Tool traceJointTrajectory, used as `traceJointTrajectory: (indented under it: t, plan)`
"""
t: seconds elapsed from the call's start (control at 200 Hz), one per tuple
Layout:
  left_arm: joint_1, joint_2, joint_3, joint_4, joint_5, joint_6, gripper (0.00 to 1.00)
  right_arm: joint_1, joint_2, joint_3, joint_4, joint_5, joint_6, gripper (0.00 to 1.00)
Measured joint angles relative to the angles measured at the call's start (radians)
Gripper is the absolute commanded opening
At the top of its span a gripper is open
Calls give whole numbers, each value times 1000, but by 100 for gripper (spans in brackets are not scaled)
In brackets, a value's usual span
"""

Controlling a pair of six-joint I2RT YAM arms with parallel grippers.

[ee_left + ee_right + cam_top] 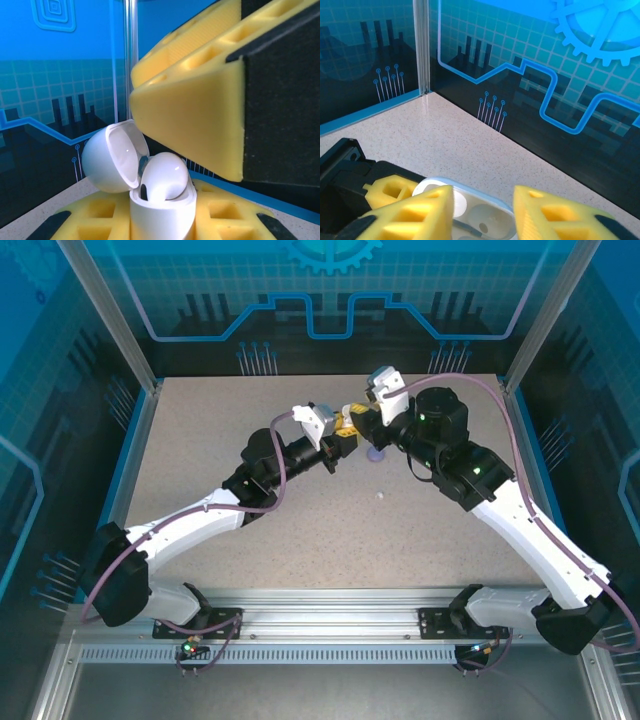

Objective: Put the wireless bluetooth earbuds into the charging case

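Note:
The white charging case [161,216] stands upright with my left gripper [162,227] shut on it between its yellow foam pads. Its lid [107,160] is swung open to the left. One white earbud [165,177] sits in the case with its rounded head sticking out. My right gripper [482,212] hovers just above the case [487,222], open, with nothing between its fingers [200,115]. From above, the two grippers, left [340,447] and right [358,423], meet over the back middle of the table. Another tiny white earbud [381,496] lies loose on the table.
A small purple object [376,454] lies on the table just in front of the right gripper. Blue transparent walls with a metal post [421,47] enclose the speckled table [470,135] at the back and sides.

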Motion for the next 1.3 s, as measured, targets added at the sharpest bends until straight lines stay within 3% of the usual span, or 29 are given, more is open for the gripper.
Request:
traceJointTrajectory:
  t: [0.125, 0.26, 0.455, 0.62, 0.945, 1.301]
  plan:
    - [0, 0, -8, 16, -6, 0, 0, -25, 0, 1, 0, 3, 56, 52]
    - [6, 0, -44, 37, -31, -14, 0, -161, -14, -2, -19, 0, 209, 67]
    - [35, 0, -96, 60, -61, -42, 0, -381, -25, -69, -100, -9, 451, 71]
    - [48, 0, -114, 75, -65, -52, 0, -490, 142, -153, -174, -18, 626, 71]
    - [57, -1, -114, 77, -64, -66, 0, -540, 618, -111, -316, -2, 839, 66]
    - [57, 39, -113, 92, -60, -94, 0, -541, 685, -78, -344, 10, 982, 60]
